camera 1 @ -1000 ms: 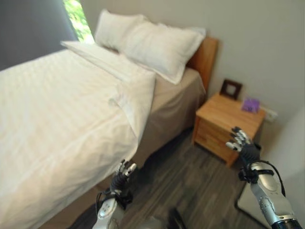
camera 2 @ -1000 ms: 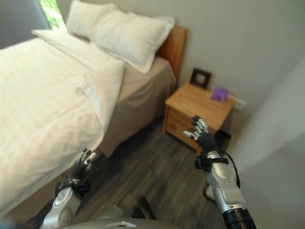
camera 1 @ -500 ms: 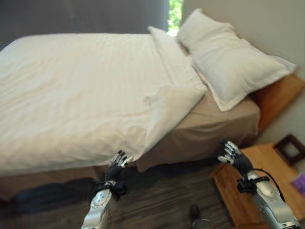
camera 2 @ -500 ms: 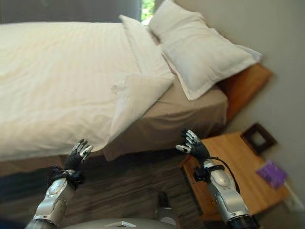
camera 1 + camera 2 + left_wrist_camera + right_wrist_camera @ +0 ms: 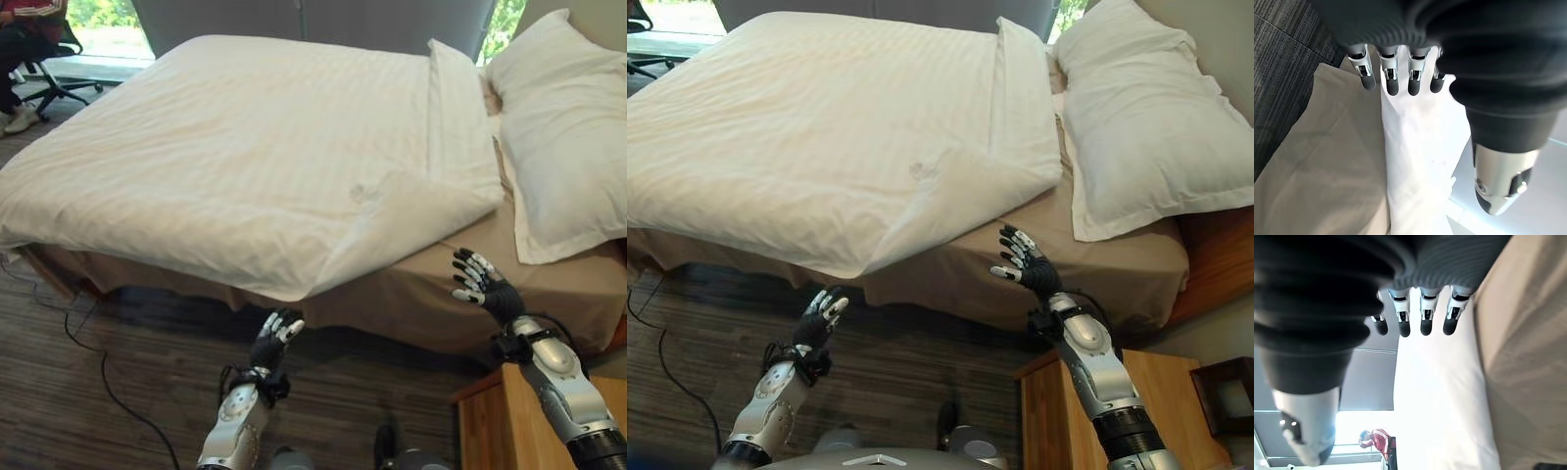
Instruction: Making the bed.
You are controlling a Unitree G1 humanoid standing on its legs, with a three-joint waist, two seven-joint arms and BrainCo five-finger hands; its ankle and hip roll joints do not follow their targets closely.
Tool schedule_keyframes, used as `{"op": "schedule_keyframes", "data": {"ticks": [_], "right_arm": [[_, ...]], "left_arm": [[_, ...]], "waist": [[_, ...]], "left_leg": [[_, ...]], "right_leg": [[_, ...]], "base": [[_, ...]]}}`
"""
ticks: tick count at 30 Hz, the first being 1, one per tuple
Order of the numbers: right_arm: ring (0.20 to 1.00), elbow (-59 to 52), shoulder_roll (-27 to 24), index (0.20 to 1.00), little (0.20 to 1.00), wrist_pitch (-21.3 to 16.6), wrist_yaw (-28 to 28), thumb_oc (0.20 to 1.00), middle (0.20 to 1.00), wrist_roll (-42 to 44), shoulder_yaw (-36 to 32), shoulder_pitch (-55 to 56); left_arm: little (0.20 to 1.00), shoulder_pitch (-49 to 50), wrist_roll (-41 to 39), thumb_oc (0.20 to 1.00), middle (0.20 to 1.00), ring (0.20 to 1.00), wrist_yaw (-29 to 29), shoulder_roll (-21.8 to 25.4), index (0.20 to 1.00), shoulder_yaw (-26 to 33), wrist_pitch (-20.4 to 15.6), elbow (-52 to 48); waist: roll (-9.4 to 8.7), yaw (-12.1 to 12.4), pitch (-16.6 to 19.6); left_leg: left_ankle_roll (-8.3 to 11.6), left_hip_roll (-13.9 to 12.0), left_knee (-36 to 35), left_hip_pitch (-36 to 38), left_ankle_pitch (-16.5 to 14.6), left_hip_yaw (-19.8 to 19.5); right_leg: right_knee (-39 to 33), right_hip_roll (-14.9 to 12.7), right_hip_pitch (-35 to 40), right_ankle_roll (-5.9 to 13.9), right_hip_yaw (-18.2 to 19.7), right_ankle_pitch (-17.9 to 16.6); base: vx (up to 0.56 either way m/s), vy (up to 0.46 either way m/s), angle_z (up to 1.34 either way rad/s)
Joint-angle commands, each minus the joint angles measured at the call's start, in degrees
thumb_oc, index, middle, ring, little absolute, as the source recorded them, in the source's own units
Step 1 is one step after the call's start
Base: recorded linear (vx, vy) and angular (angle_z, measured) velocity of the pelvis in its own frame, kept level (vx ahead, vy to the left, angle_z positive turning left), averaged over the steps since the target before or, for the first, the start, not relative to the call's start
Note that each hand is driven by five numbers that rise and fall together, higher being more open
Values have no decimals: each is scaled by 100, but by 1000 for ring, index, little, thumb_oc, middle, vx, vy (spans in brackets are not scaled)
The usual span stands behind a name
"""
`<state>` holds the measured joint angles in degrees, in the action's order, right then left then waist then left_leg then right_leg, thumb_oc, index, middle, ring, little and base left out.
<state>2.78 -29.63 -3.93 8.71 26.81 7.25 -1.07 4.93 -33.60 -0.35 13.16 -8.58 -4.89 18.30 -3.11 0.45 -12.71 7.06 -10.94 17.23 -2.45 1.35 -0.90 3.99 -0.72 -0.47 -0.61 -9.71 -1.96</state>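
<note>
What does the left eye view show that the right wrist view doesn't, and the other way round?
Left eye view alone: the left hand open and raised below the duvet's overhanging edge, the pillow, an office chair at the far corner, and the wooden nightstand. Right wrist view alone: the open right hand seen from behind its fingers, and a grey wall beyond. Both: the duvet, the tan sheet and a person in red.

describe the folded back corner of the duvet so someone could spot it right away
Find the bed with its white duvet. Follow the near edge toward the pillows: the folded-back corner is the flap doubled over beside bare tan sheet, unlike the flat remainder.
</note>
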Motion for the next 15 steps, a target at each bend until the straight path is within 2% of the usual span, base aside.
{"op": "schedule_keyframes", "data": {"ticks": [1, 2, 3, 4, 6, 7, 8, 9, 11, 12, 13, 14, 15], "right_arm": [[1000, -586, -47, 1000, 1000, -332, -113, 1000, 1000, -61, 54, 84], [1000, -598, -32, 1000, 1000, -334, -121, 1000, 1000, -24, 53, 111], [1000, -616, 8, 1000, 1000, -345, -137, 1000, 1000, 115, 15, 145], [1000, -615, 7, 1000, 1000, -345, -136, 1000, 1000, 118, 14, 147], [1000, -610, -17, 1000, 1000, -408, -92, 1000, 1000, 190, 35, 96], [1000, -573, -61, 1000, 1000, -410, -88, 1000, 1000, 86, 122, 18], [1000, -558, -113, 1000, 1000, -407, -79, 1000, 1000, -29, 222, -91], [1000, -552, -163, 1000, 1000, -368, -67, 1000, 1000, -193, 335, -244], [1000, -542, -136, 1000, 1000, -313, -65, 1000, 1000, -276, 412, -347], [1000, -518, -110, 1000, 1000, -305, -60, 1000, 1000, -281, 480, -440], [1000, -427, 12, 1000, 1000, -312, -66, 1000, 1000, -397, 636, -639], [1000, -425, 12, 1000, 1000, -313, -66, 1000, 1000, -397, 636, -643], [1000, -394, 58, 1000, 1000, -312, -76, 1000, 1000, -452, 670, -661]], "left_arm": [[1000, -157, -295, 1000, 1000, 1000, -1, 330, 1000, 43, -217, -461], [1000, -185, -282, 1000, 1000, 1000, 2, 304, 1000, 2, -207, -411], [1000, -267, -198, 1000, 1000, 1000, -7, 324, 1000, -35, -196, -345], [1000, -268, -197, 1000, 1000, 1000, -7, 323, 1000, -37, -198, -341], [1000, -305, -92, 1000, 1000, 1000, -33, 424, 1000, -65, -199, -322], [1000, -292, -49, 1000, 1000, 1000, -38, 462, 1000, -67, -205, -293], [1000, -267, -28, 1000, 1000, 1000, -13, 514, 1000, -60, -219, -277], [1000, -244, -29, 1000, 1000, 1000, 0, 550, 1000, -11, -238, -286], [1000, -182, -73, 1000, 1000, 1000, 4, 581, 1000, 57, -247, -304], [1000, -188, -75, 1000, 1000, 1000, -14, 601, 1000, 78, -256, -329], [1000, -207, -45, 1000, 1000, 1000, 26, 654, 1000, 108, -266, -332], [1000, -210, -45, 1000, 1000, 1000, 26, 654, 1000, 108, -265, -332], [1000, -231, -21, 1000, 1000, 1000, 40, 679, 1000, 106, -260, -313]], "waist": [[-484, -82, 54], [-455, -79, 55], [-381, -71, 109], [-390, -72, 109], [-269, -3, 192], [-194, 56, 252], [-145, 108, 277], [-158, 153, 286], [-158, 158, 365], [-166, 182, 359], [-229, 286, 381], [-223, 295, 392], [-232, 300, 377]], "left_leg": [[-279, 306, 2319, -814, 574, 470], [-295, 216, 2189, -1003, 521, 566], [-219, 29, 1447, -1282, 576, 777], [-217, 41, 1428, -1265, 578, 783], [-180, 76, -72, -1210, 643, 918], [-149, 174, -900, -1143, 883, 892], [-106, 246, -1251, -1062, 1017, 796], [-114, 312, -1015, -1037, 884, 646], [-162, 326, -890, -951, 706, 665], [-202, 383, -863, -861, 622, 749], [-420, 561, -1021, -529, 331, 886], [-422, 552, -1037, -539, 349, 896], [-545, 648, -1051, -405, 236, 930]], "right_leg": [[-245, -431, 561, 201, 125, 103], [-258, -416, 620, 192, 128, 154], [-388, -409, 815, 235, 80, 236], [-402, -420, 829, 237, 77, 236], [-553, -393, 990, 372, 49, 351], [-601, -364, 1051, 437, 61, 404], [-578, -361, 1132, 475, 57, 473], [-515, -415, 1203, 498, 84, 546], [-415, -492, 1263, 518, 118, 657], [-229, -571, 1223, 567, 147, 597], [419, -764, 1091, 755, 221, 362], [414, -757, 1070, 754, 233, 347], [1071, -894, 864, 840, 267, -13]], "base": [[124, -185, -24], [282, -75, 39], [239, 3, 66], [304, 54, 73], [333, 117, 5], [420, 165, -2], [429, 141, 10], [375, 101, 11], [353, 111, -27], [456, 213, -32], [321, 167, -30], [307, 174, -43], [164, 151, -49]]}}
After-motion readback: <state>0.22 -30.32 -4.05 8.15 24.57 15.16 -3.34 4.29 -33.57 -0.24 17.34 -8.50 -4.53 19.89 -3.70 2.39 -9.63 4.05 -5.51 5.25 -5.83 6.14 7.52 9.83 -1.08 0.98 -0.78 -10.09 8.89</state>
